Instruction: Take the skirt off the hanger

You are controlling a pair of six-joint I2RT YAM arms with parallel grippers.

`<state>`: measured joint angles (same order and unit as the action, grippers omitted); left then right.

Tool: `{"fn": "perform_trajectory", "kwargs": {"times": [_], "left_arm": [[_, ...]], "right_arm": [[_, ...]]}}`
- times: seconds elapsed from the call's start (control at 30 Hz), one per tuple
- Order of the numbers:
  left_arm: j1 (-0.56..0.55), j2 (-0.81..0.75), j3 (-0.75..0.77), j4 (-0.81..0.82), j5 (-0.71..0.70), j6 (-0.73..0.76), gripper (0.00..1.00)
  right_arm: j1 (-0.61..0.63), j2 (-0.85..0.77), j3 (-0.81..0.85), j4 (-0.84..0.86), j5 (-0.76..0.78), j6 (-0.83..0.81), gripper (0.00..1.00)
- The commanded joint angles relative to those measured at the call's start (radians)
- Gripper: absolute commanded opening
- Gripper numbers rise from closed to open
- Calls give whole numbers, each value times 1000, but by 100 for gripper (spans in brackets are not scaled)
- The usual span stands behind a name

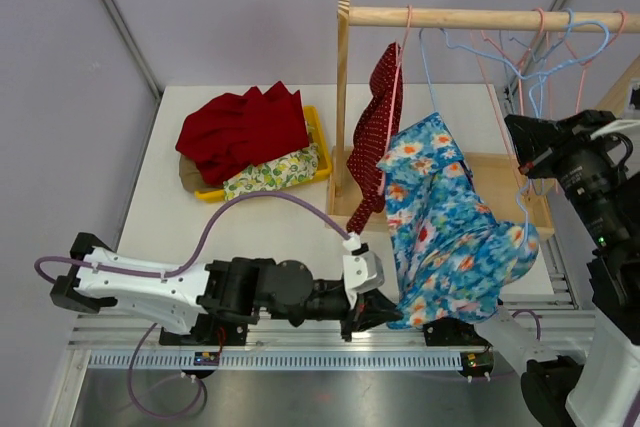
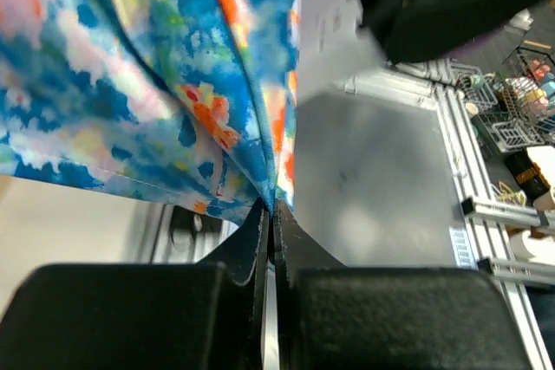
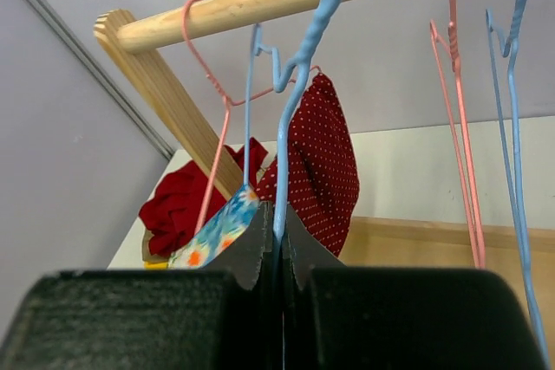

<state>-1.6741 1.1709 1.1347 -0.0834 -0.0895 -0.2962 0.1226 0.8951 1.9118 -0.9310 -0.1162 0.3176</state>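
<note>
A blue floral skirt point(image 1: 450, 217) hangs from a light blue wire hanger point(image 1: 432, 77) on the wooden rail point(image 1: 480, 18). My left gripper point(image 1: 388, 312) is low at the skirt's bottom edge, shut on the hem. In the left wrist view the fabric point(image 2: 130, 84) runs down into the closed jaws of that gripper point(image 2: 270, 207). My right gripper point(image 1: 522, 179) is at the skirt's right side. The right wrist view shows this gripper point(image 3: 276, 214) shut on the blue hanger wire point(image 3: 299, 84), with a strip of the skirt point(image 3: 217, 231) just left of it.
A red dotted garment point(image 1: 380, 117) hangs on a pink hanger beside the skirt. Several empty pink and blue hangers point(image 1: 560, 47) hang at the rail's right end. A yellow tray point(image 1: 318, 132) piled with red clothes sits at the back left. The rack's wooden base point(image 1: 500, 167) lies under the rail.
</note>
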Motion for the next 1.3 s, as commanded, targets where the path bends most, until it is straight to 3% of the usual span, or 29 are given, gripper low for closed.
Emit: {"fn": "perform_trajectory", "kwargs": {"times": [0.0, 0.13, 0.43, 0.57, 0.77, 0.8, 0.97, 1.07, 1.1, 1.17, 1.23, 1.27], "left_arm": [[-88, -62, -147, -84, -160, -130, 0], [-151, -111, -239, -127, -234, -243, 0], [-282, -99, -262, -268, -383, -386, 0], [-289, -93, -182, -428, -479, -376, 0], [-285, -123, -4, -708, -754, -311, 0], [-265, -128, 17, -734, -809, -301, 0], [-86, -168, 140, -773, -813, -101, 0], [63, -181, 251, -757, -822, 72, 0], [164, -188, 279, -742, -816, 122, 0], [275, -201, 322, -625, -799, 288, 0], [500, -215, 352, -525, -687, 435, 0], [596, -203, 370, -466, -626, 451, 0]], "right_arm": [[0, 106, 72, 192, 88, -61, 0], [0, 171, 113, 230, 98, -75, 0], [0, 286, 130, 279, 107, -106, 0], [-1, 338, 110, 262, 112, -123, 0], [0, 352, -40, 274, 156, -152, 0], [-1, 355, -54, 270, 165, -153, 0], [-1, 337, -129, 264, 182, -152, 0], [-1, 312, -158, 256, 181, -147, 0], [-1, 301, -164, 251, 176, -146, 0], [-1, 292, -178, 241, 182, -138, 18], [-1, 277, -194, 238, 182, -135, 47], [0, 271, -198, 238, 187, -130, 80]]}}
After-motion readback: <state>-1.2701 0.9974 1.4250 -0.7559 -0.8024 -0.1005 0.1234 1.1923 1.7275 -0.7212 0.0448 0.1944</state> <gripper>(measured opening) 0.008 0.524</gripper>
